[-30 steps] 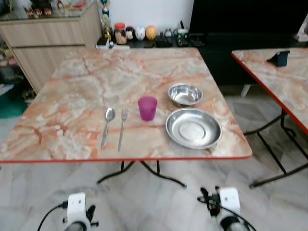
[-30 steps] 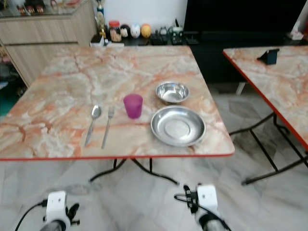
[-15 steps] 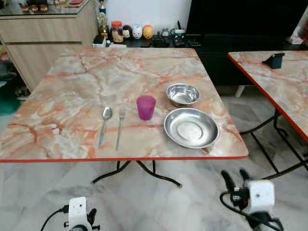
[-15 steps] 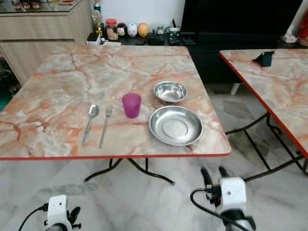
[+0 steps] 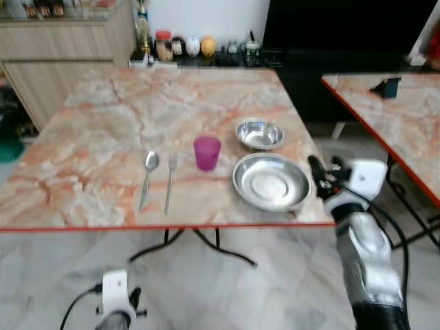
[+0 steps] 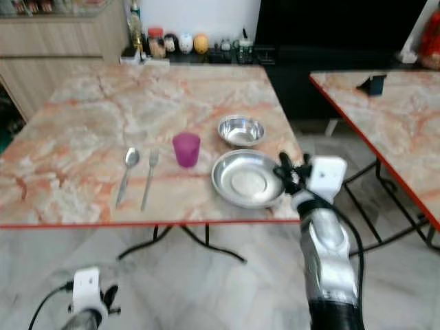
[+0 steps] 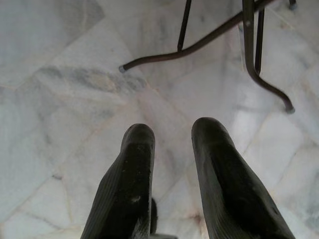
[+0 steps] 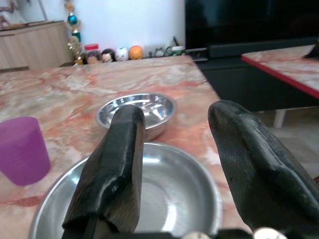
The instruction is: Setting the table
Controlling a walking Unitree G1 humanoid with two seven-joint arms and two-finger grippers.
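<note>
The table (image 5: 103,137), marble-patterned with a red edge, stood before the robot, and a second table (image 5: 405,117) of the same kind stood well apart to its right. A wooden cabinet (image 5: 62,41) and a dark unit (image 5: 344,34) lined the wall beyond, with small jars and figurines (image 5: 185,47) between them. The floor (image 7: 75,74) was pale marble tile.

On the table's near right part lay a steel plate (image 5: 271,182), close to the front edge. Just behind it sat a steel bowl (image 5: 259,133), apart from the plate. A purple cup (image 5: 207,152) stood upright to the left of the plate. Left of the cup a fork (image 5: 169,182) and a spoon (image 5: 148,179) lay side by side, handles toward the robot, not touching.

The right gripper (image 5: 323,175) was raised at the table's right front corner, just beside the plate's right rim, its two black fingers (image 8: 119,169) spread apart and holding nothing; the right wrist view looked over the plate toward the bowl and cup.

The left gripper (image 7: 172,134) hung low over the floor, fingers apart and empty, with the table's dark metal legs (image 7: 249,55) ahead of it.
</note>
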